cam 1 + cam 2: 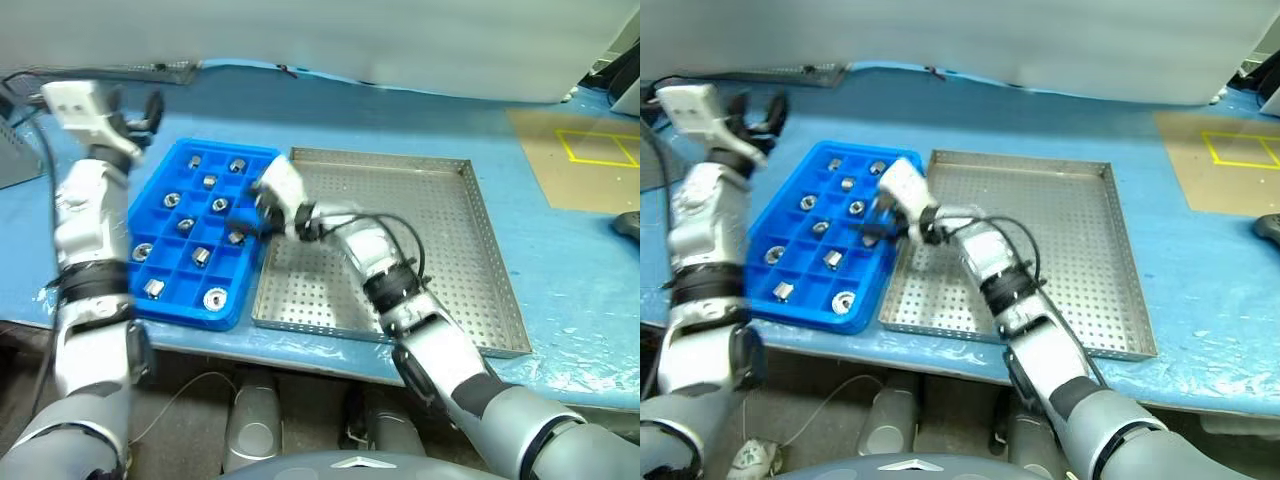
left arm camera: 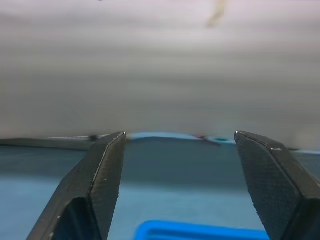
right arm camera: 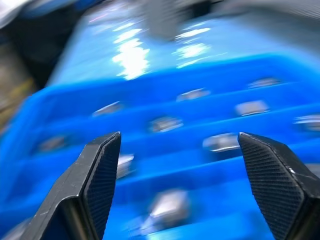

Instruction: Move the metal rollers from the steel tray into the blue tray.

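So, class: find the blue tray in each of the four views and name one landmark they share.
Left eye view: blue tray, left of centre beside the steel tray.
Right eye view: same place.
Left wrist view: its rim, low between the fingers.
Right wrist view: close up, holding metal rollers.
Shared landmark: its blue rim.

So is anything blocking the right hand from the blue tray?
No, nothing visible does. The right hand is open right over the blue tray, with bare space between its fingers and the metal rollers below. The steel tray looks empty.
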### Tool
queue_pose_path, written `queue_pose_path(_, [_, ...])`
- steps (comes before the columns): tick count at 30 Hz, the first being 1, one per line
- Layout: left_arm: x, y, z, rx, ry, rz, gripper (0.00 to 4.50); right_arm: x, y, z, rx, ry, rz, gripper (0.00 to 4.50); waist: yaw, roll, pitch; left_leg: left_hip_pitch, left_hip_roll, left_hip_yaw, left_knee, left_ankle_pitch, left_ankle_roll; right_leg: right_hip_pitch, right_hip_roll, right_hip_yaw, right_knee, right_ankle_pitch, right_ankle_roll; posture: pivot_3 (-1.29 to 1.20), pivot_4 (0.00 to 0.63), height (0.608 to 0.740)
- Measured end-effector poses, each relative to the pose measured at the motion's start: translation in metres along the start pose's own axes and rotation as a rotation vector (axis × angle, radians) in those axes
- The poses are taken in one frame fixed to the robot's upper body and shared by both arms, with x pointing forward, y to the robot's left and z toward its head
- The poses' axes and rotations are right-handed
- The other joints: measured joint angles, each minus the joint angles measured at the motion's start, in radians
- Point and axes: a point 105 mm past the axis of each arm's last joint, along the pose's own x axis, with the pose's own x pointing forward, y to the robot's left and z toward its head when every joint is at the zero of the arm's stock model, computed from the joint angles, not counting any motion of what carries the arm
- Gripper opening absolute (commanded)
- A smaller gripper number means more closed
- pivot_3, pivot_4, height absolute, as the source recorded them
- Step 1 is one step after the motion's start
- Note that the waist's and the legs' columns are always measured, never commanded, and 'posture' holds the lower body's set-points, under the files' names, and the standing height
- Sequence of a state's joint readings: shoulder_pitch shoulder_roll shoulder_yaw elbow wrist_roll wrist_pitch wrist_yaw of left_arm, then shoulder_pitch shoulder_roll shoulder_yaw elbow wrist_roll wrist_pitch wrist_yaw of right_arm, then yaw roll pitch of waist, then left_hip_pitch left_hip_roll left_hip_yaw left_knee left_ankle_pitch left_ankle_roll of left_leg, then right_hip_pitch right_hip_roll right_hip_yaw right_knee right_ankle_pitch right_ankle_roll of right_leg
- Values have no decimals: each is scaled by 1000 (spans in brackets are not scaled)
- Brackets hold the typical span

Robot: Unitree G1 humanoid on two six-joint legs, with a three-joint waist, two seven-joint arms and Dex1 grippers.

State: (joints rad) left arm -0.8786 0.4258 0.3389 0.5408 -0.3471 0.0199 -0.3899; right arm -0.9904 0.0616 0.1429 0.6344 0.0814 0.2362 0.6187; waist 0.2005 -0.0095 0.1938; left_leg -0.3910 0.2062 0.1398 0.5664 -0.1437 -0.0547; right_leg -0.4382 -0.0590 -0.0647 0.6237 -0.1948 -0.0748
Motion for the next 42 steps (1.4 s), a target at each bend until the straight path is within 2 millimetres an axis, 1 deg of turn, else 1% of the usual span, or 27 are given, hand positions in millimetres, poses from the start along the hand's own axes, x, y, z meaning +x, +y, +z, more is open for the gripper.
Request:
queue_pose_path(1, [13, -17, -1, -28, -6, -40, 3682, -4, -29, 10, -16, -10, -139, 3895, -2, 0, 0, -1, 0, 0, 1, 0, 0, 0, 0, 0, 0, 0, 0, 104, 150, 740])
queue_pose_path(2, [22, -31, 2, -35, -18, -78, 3682, -10, -51, 17, -19, -20, -247, 3895, -6, 0, 0, -1, 0, 0, 1, 0, 0, 1, 0, 0, 0, 1, -1, 79, 150, 740])
queue_pose_path(4, [41, -61, 11, -55, -55, -155, 3682, -31, -94, 24, 29, -43, -440, 3895, -18, 0, 0, -2, -1, 1, 1, 0, 0, 1, 0, 0, -2, 4, -5, 35, 150, 740])
queue_pose_path(5, [48, -74, 16, -63, -73, -185, 3682, -42, -109, 21, 55, -46, -512, 3895, -26, 0, 0, -2, -2, 1, 1, -1, 2, 1, 0, 1, -2, 4, -6, -4, 150, 740])
queue_pose_path(7, [60, -100, 18, -84, -93, -230, 3682, -64, -134, 3, 75, 4, -661, 3895, -43, 0, 0, -4, -4, 2, 1, -2, 3, 0, 0, 1, -4, 4, -4, -51, 150, 740])
queue_pose_path(9, [63, -125, 4, -118, -67, -277, 3682, -88, -153, -21, 96, 68, -793, 3895, -65, 0, 0, -6, -6, 3, 1, -3, 6, -2, 1, 1, -4, 6, -1, -77, 150, 740])
queue_pose_path(11, [58, -149, -17, -167, -13, -355, 3682, -107, -163, -31, 150, 50, -836, 3895, -87, 0, 0, -13, -5, 4, 3, -4, 8, -6, 2, 1, -4, 7, -1, -118, 150, 740])
queue_pose_path(13, [52, -166, -30, -215, 21, -440, 3682, -121, -171, -29, 177, 13, -832, 3895, -114, 0, 0, -19, -4, 5, 9, -4, 14, -14, 3, 1, 0, 7, -1, -156, 150, 740])
queue_pose_path(14, [50, -171, -34, -229, 32, -467, 3682, -128, -175, -25, 161, 0, -827, 3895, -128, 0, 0, -22, -4, 5, 11, -4, 15, -16, 3, 1, 1, 8, -1, -185, 150, 740])
queue_pose_path(16, [48, -174, -39, -241, 54, -488, 3682, -145, -182, -22, 126, -5, -841, 3895, -143, 0, 0, -20, -3, 6, 11, -5, 16, -16, 4, 1, 1, 8, -1, -230, 150, 740])
queue_pose_path(17, [47, -175, -40, -240, 56, -501, 3682, -157, -186, -23, 105, -6, -861, 3895, -148, 0, 0, -20, -3, 7, 11, -6, 19, -15, 4, 1, 0, 8, -1, -248, 150, 740])
queue_pose_path(19, [45, -181, -40, -233, 55, -541, 3682, -169, -188, -19, 76, -24, -888, 3895, -159, 0, 0, -21, -3, 8, 12, -9, 23, -15, 4, 1, -1, 8, -1, -278, 150, 740])
queue_pose_path(21, [45, -193, -39, -249, 50, -577, 3682, -172, -186, -10, 44, -40, -905, 3895, -164, 0, 0, -20, -3, 9, 14, -9, 23, -15, 3, 2, -1, 9, -2, -293, 150, 740])
queue_pose_path(23, [45, -213, -36, -274, 47, -608, 3682, -172, -186, -5, 20, -31, -920, 3895, -164, 0, 0, -18, -3, 10, 15, -8, 25, -12, 3, 2, -3, 9, -5, -300, 150, 740])
queue_pose_path(24, [45, -221, -41, -276, 70, -608, 3682, -170, -185, -9, 22, -15, -937, 3895, -164, 0, 0, -12, -3, 10, 15, -7, 25, -5, 3, 2, -5, 10, -5, -328, 150, 740])
queue_pose_path(26, [40, -227, -61, -271, 148, -584, 3682, -161, -177, -21, 26, 14, -947, 3895, -172, 0, 1, 4, -3, 12, 12, -10, 22, 11, 3, 2, -12, 9, -2, -341, 150, 740])
queue_pose_path(27, [37, -229, -69, -277, 176, -581, 3682, -156, -172, -23, 11, 21, -934, 3895, -176, 0, 1, 6, -3, 12, 10, -10, 22, 14, 3, 2, -17, 8, 4, -339, 150, 740])
queue_pose_path(28, [35, -233, -73, -285, 190, -585, 3682, -155, -168, -23, -8, 22, -924, 3895, -178, 0, 2, 4, -3, 12, 10, -10, 23, 14, 3, 3, -18, 9, 6, -340, 150, 740])
queue_pose_path(29, [33, -236, -75, -292, 198, -589, 3682, -155, -167, -22, -14, 21, -922, 3895, -179, 0, 2, 4, -3, 12, 11, -9, 24, 14, 2, 3, -19, 11, 6, -337, 150, 740])
queue_pose_path(30, [32, -238, -76, -294, 200, -594, 3682, -155, -168, -21, -3, 25, -927, 3895, -181, 0, 2, 4, -5, 12, 11, -9, 25, 14, 1, 5, -19, 15, 2, -320, 150, 740])
queue_pose_path(32, [33, -242, -75, -262, 196, -599, 3682, -159, -171, -25, 31, 45, -959, 3895, -182, 0, 2, 4, -6, 12, 11, -10, 27, 14, 0, 6, -19, 15, 1, -298, 150, 740])
queue_pose_path(34, [37, -241, -66, -241, 172, -603, 3682, -161, -173, -26, 37, 50, -971, 3895, -182, 0, 2, 2, -6, 12, 11, -11, 27, 13, 0, 6, -19, 15, 1, -270, 150, 740])
queue_pose_path(36, [48, -241, -47, -218, 118, -601, 3682, -159, -174, -21, 53, 31, -964, 3895, -181, 0, 3, 0, -6, 12, 11, -9, 31, 11, 1, 6, -19, 15, 1, -251, 150, 740])
queue_pose_path(37, [55, -241, -33, -198, 80, -591, 3682, -157, -177, -19, 85, 23, -958, 3895, -182, 0, 3, 0, -6, 12, 10, -9, 31, 11, 1, 6, -19, 15, 1, -245, 150, 740])
queue_pose_path(39, [61, -241, -19, -170, 39, -576, 3682, -154, -182, -16, 94, 24, -953, 3895, -182, 1, 2, 1, -6, 12, 10, -10, 32, 12, 1, 6, -20, 15, 1, -242, 150, 740])
queue_pose_path(40, [61, -242, -19, -163, 37, -573, 3682, -155, -185, -14, 74, 32, -954, 3895, -181, 2, 2, 1, -6, 13, 10, -10, 32, 12, 0, 6, -20, 15, 1, -234, 150, 740])
queue_pose_path(42, [55, -242, -33, -166, 66, -568, 3682, -159, -194, -4, 19, 34, -964, 3895, -179, 3, 3, 0, -7, 13, 10, -10, 32, 12, 0, 6, -20, 15, 1, -230, 150, 740])
